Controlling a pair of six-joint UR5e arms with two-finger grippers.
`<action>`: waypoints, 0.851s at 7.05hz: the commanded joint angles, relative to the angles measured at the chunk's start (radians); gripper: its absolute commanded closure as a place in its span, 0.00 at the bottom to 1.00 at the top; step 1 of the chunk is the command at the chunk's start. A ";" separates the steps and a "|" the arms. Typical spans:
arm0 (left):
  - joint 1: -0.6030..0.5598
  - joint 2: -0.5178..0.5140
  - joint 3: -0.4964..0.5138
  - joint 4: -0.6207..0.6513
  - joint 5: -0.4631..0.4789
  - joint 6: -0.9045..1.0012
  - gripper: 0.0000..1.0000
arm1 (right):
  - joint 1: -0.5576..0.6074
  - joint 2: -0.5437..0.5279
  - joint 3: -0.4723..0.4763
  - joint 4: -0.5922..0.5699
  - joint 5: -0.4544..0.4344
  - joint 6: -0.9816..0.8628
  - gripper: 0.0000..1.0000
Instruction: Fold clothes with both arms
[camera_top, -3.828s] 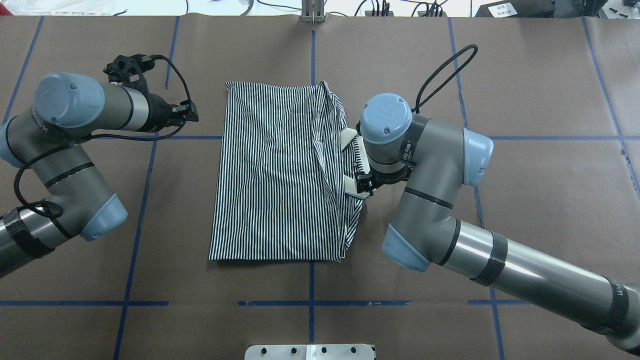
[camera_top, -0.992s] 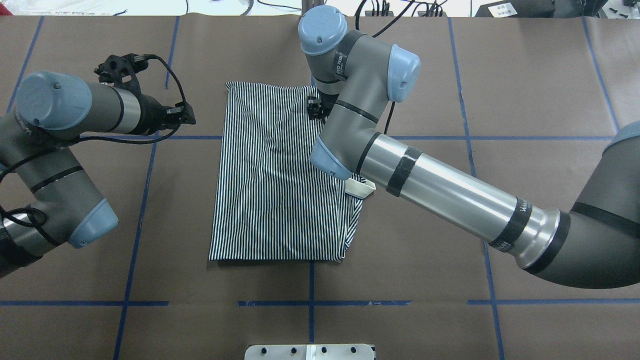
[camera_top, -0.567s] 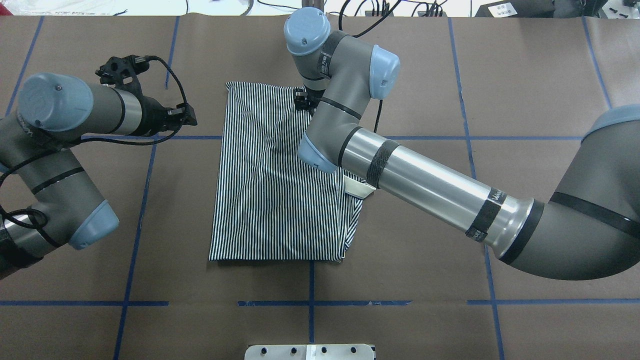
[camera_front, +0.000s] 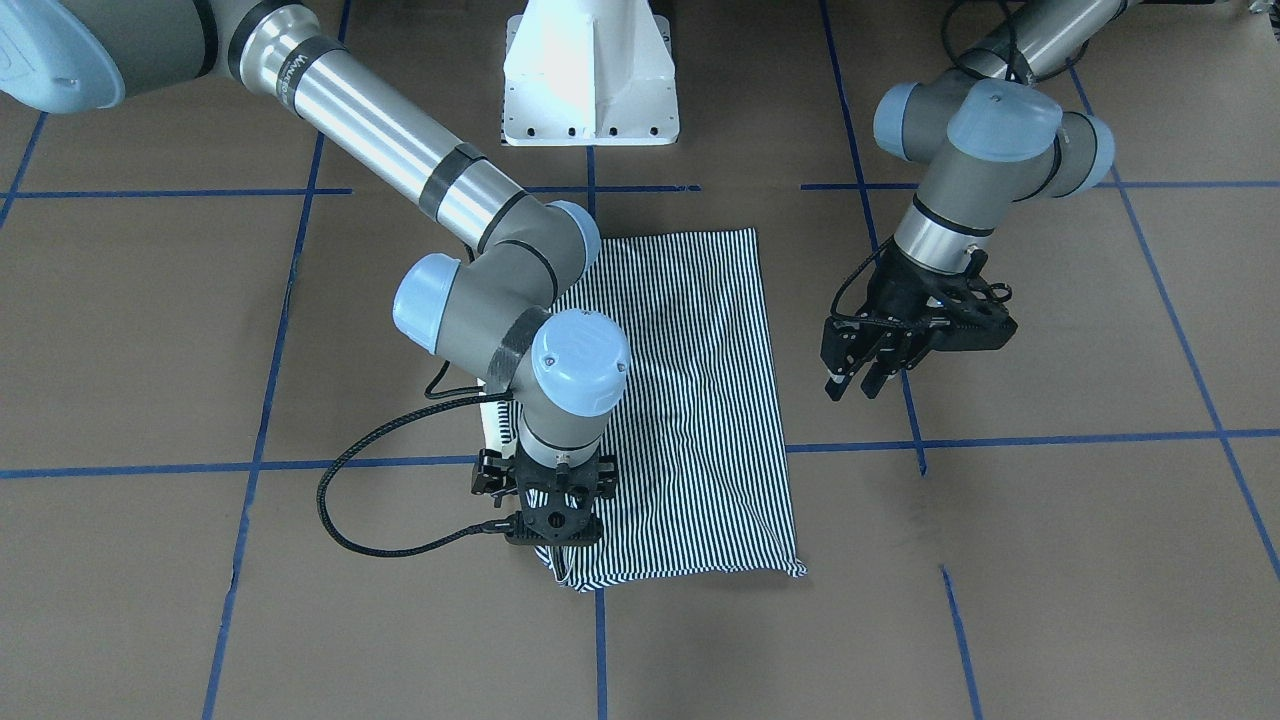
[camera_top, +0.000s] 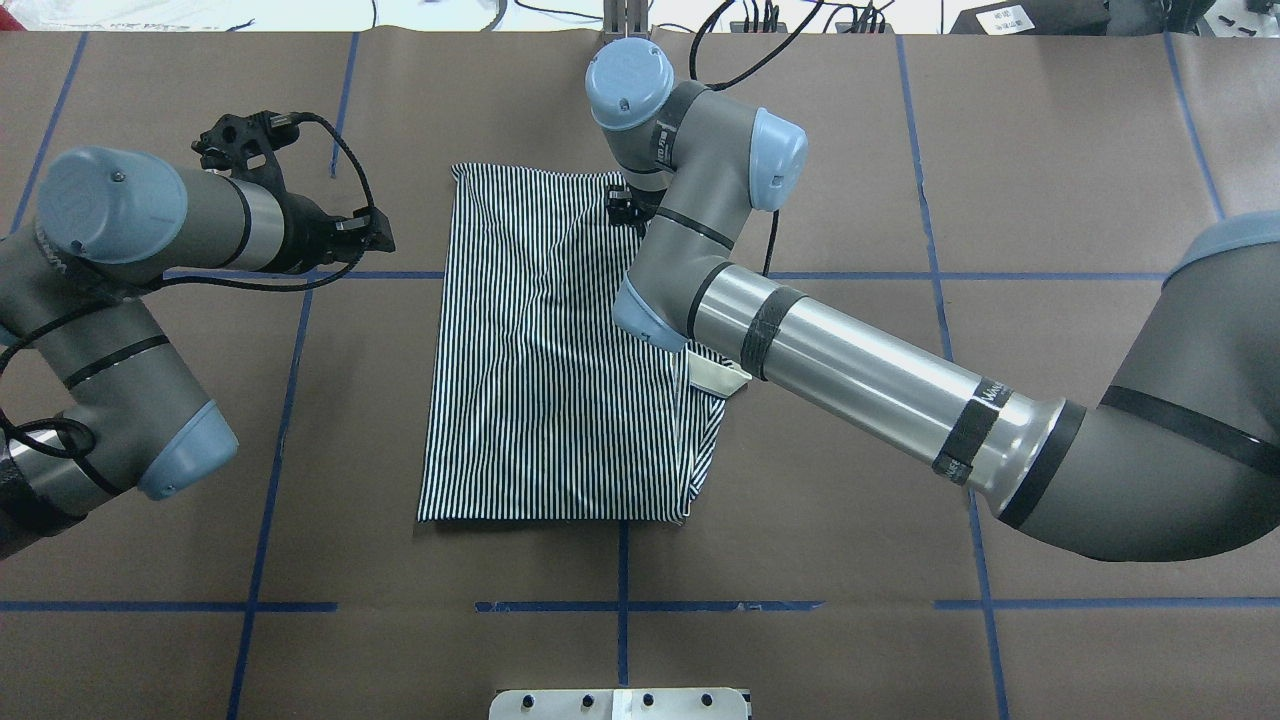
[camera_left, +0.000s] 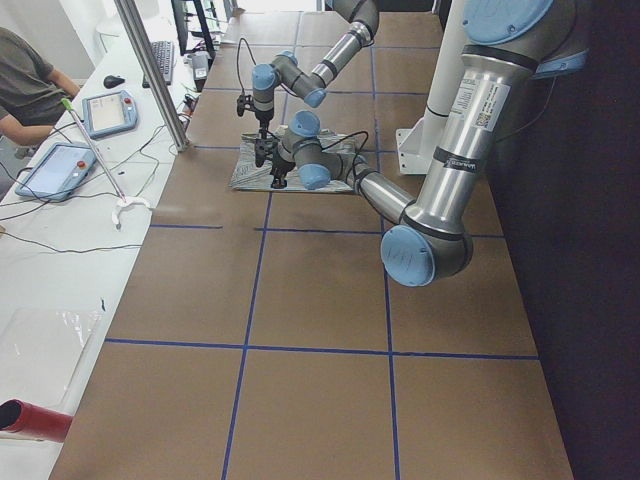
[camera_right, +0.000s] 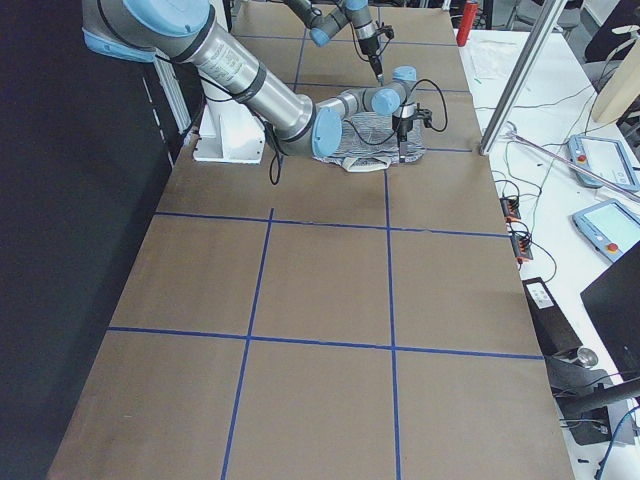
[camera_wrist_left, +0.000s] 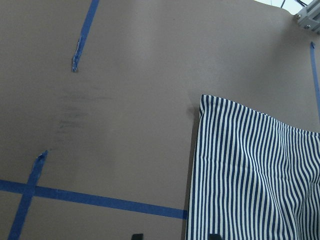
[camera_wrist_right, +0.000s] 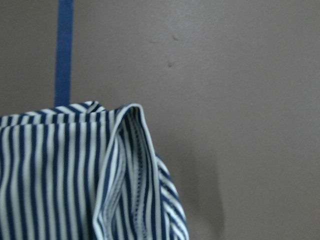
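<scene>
The striped polo shirt (camera_top: 540, 380) (camera_front: 700, 400) lies folded into a rectangle on the brown table, its cream collar (camera_top: 718, 378) peeking out under the right arm. My right gripper (camera_top: 622, 210) (camera_front: 555, 545) points down at the shirt's far right corner; whether it is open or shut cannot be told. The right wrist view shows only that corner's folded hem (camera_wrist_right: 125, 165) very close. My left gripper (camera_top: 385, 232) (camera_front: 855, 385) hovers open beside the shirt's far left corner (camera_wrist_left: 205, 100), off the cloth.
The white pedestal (camera_front: 590, 70) stands at the robot's side of the table. Blue tape lines (camera_top: 620, 606) cross the brown surface. Beyond the table's far edge stand a metal post (camera_left: 150, 70) and a bench with tablets (camera_left: 50, 170), where a person (camera_left: 25, 80) sits.
The right arm swung from the collar side to the shirt's far right corner, then in the last half second shifted slightly right. The left arm has barely moved.
</scene>
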 joint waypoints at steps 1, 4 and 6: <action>0.000 0.004 -0.005 0.001 0.000 0.001 0.47 | 0.049 -0.036 0.021 -0.008 0.012 -0.078 0.00; 0.000 0.004 -0.008 0.001 -0.002 0.001 0.47 | 0.048 -0.093 0.321 -0.234 0.087 -0.037 0.00; 0.000 0.004 -0.009 0.001 -0.003 0.001 0.47 | -0.045 -0.299 0.659 -0.237 0.072 0.314 0.00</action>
